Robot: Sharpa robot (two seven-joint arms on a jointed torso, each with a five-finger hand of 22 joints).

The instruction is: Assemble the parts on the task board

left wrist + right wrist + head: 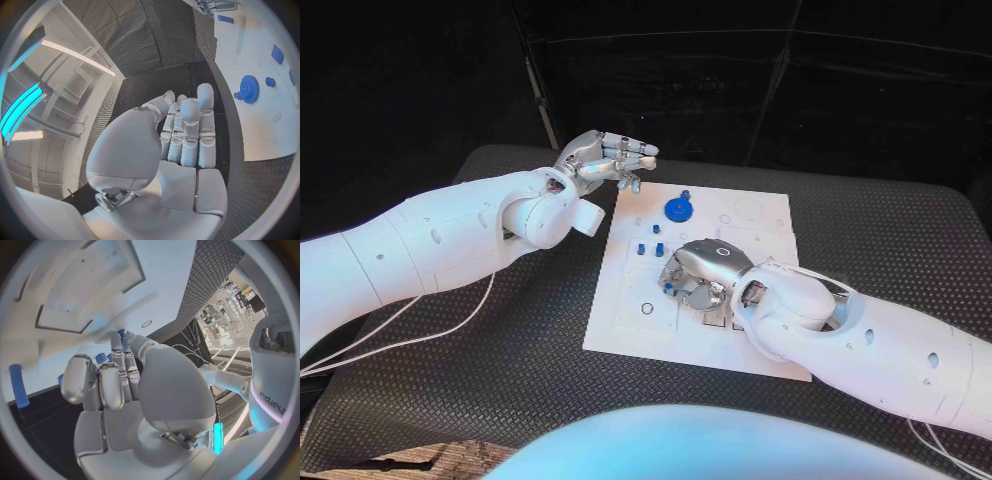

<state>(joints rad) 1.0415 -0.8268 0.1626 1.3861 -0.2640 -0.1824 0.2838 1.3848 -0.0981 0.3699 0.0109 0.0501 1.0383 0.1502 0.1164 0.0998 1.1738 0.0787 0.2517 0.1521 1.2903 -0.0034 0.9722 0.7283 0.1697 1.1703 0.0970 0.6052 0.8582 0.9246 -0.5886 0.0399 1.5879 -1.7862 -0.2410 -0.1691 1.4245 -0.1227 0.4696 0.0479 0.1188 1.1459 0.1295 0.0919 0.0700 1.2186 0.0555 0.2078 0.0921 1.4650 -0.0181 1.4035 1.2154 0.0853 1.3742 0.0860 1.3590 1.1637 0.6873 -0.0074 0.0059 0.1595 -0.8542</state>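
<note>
One readable mark: lettering on my white arm (270, 390) in the right wrist view, running sideways along the casing. I can make out "arpa", the tail of a longer word, its start cut off. Nothing legible on the white board (750, 262) or the blue parts.

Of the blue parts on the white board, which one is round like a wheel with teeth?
The blue gear, on the task board nearest the left hand. It is a flat toothed disc; the other blue parts are small pegs or blocks.
</note>
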